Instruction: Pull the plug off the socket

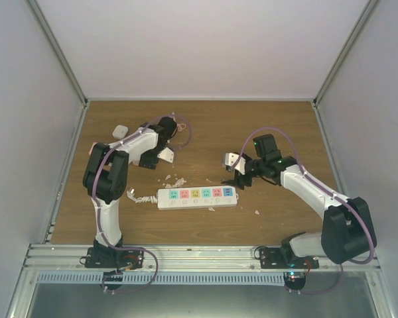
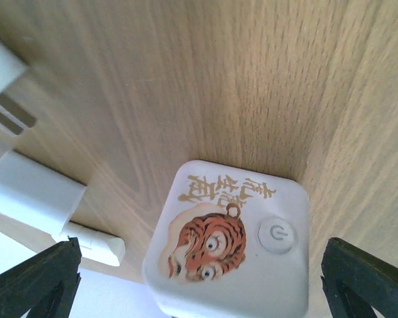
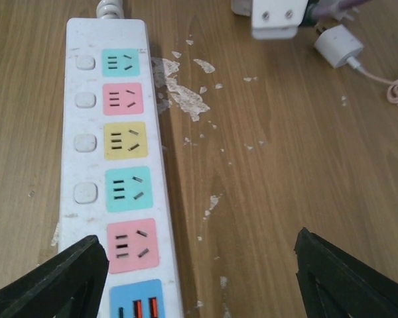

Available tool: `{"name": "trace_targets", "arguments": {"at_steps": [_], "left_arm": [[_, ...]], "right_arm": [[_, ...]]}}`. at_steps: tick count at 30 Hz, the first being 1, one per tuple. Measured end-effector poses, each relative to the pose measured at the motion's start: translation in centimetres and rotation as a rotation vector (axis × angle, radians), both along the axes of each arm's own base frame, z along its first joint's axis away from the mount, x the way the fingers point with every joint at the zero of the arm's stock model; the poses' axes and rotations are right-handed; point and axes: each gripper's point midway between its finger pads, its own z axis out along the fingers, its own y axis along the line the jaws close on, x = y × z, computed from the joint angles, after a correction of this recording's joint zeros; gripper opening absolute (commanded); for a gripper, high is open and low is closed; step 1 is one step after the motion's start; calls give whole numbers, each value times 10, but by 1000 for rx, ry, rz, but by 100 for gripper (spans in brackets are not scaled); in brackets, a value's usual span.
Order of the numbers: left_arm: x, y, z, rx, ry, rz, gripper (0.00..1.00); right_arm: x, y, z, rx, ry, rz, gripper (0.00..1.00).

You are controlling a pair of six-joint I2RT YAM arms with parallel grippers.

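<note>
**Socket and Claw Positions**

The socket (image 1: 198, 197) lies flat on the bench (image 1: 278, 119) toward the near edge. Its long axis runs left to right, and its coiled cord (image 1: 140, 197) is at the left end. The outlet faces in view show bare slots. White flakes (image 3: 182, 93) lie scattered on the bench along the far side of the socket.

The right claw (image 1: 233, 179) hovers over the right end of the socket, jaws apart, gripping nothing.

Farther back and to the left, the left claw (image 2: 200, 246) points down at the bench with its jaws spread wide. The plug (image 2: 232, 238), a square white block with a tiger picture and a round power button, lies face up between the fingers, touching neither.

A white charger (image 3: 338, 48) on a pink cable (image 1: 182, 129) lies near this claw. A small rounded white item (image 1: 120, 131) rests at the far left.
</note>
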Motion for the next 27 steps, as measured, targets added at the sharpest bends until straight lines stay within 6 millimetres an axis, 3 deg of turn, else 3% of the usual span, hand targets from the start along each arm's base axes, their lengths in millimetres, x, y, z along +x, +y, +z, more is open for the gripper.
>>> {"name": "trace_targets", "arguments": {"at_steps": [6,14,18,22,27], "left_arm": [[0,-17,27,-167,-75,45,99],[26,-28,103,-481,-376,139,99],[26,-34,131,-636,-473,183,99],[13,-43,138,-748,-493,202,99],[4,-47,133,-806,-490,218,99]], "right_arm": [[-9,13,-14,-33,49,33,99],[-24,52,-34,-108,100,144,100],[-29,75,-50,-172,109,195,100],[-36,92,-65,-228,116,232,100],[-42,109,-83,-292,135,260,100]]}}
